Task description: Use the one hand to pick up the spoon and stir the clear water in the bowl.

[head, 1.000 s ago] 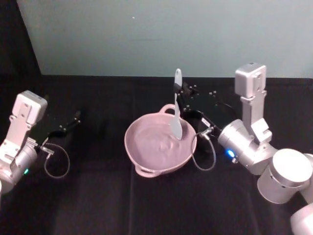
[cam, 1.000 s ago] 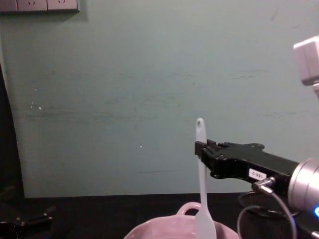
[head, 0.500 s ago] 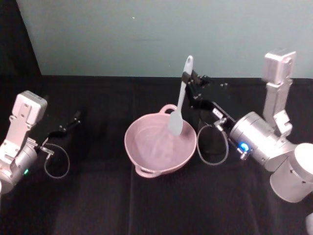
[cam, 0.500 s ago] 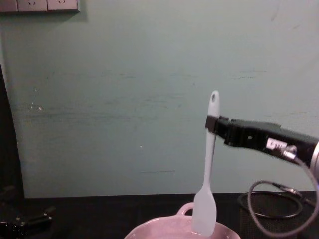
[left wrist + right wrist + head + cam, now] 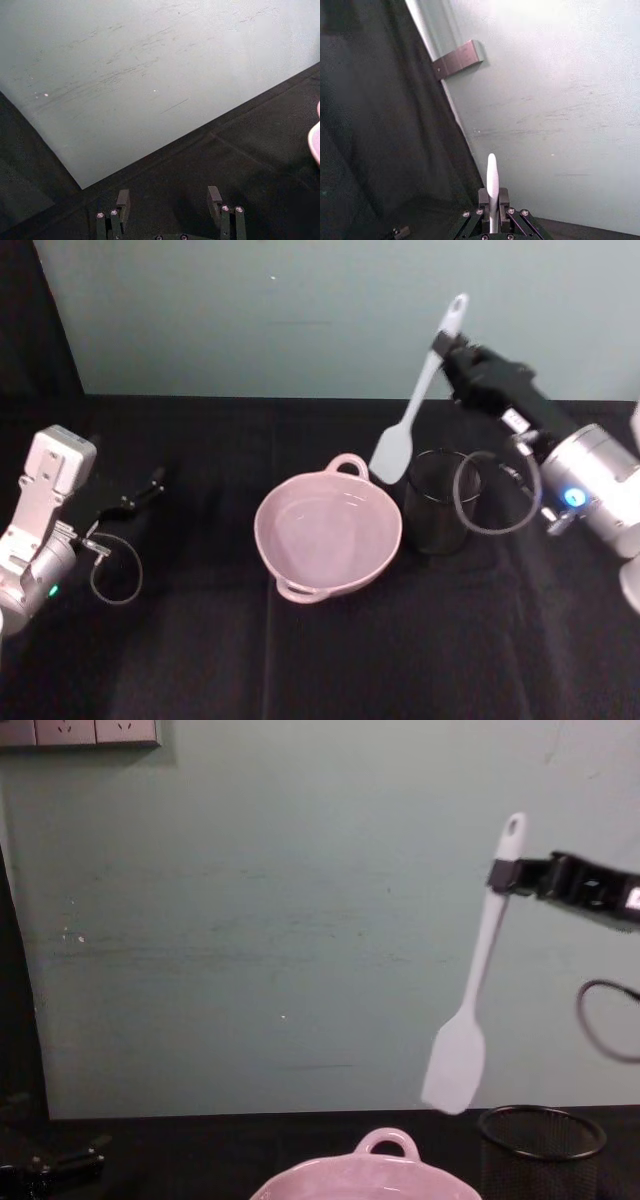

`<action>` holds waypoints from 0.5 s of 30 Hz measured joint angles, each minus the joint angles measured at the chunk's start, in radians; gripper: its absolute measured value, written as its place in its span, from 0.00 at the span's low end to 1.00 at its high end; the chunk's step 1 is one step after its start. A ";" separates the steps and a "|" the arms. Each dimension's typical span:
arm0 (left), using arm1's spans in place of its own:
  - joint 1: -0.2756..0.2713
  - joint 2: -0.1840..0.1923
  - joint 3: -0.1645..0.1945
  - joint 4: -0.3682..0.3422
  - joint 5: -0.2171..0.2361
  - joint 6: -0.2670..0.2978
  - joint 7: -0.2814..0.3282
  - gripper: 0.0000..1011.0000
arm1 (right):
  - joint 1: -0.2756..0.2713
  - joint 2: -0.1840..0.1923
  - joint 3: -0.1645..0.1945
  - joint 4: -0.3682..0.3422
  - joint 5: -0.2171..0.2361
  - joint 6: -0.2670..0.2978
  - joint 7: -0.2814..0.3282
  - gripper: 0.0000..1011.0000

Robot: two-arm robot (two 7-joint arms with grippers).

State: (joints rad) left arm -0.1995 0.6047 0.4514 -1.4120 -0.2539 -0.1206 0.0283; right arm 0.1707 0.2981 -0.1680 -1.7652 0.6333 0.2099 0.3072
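The spoon [image 5: 418, 395] looks light and thin, probably a little flexible at the flat blade, and its smooth handle may slip or turn between the fingers if the hold is loose. The right gripper [image 5: 447, 344] has its fingers closed on the upper handle, just below the hole at the end, in the upper right of the head view. I think a hold lower on the handle would give more control for stirring.

The spoon's long axis is steep but tilted: the hole end points up and to the right, the blade hangs down to the left, in the air above the bench. The blade is outside the bowl [image 5: 328, 536], above its right rim and beside the black mesh cup [image 5: 437, 499].

The left gripper [image 5: 169, 206] is parked at the left of the bench with its fingers open.
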 joint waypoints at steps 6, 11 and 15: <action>0.000 0.000 0.000 0.000 0.000 0.000 0.000 1.00 | 0.004 0.031 0.062 -0.006 0.078 0.038 -0.005 0.11; 0.000 0.000 0.000 0.000 0.000 0.000 0.000 1.00 | 0.007 0.059 0.097 0.012 0.122 0.052 -0.002 0.11; 0.000 0.000 0.000 0.000 0.000 0.000 0.000 1.00 | 0.007 0.074 0.112 0.027 0.144 0.054 -0.004 0.11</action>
State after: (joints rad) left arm -0.1995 0.6047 0.4514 -1.4120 -0.2539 -0.1205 0.0283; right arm 0.1780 0.3718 -0.0564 -1.7380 0.7775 0.2643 0.3034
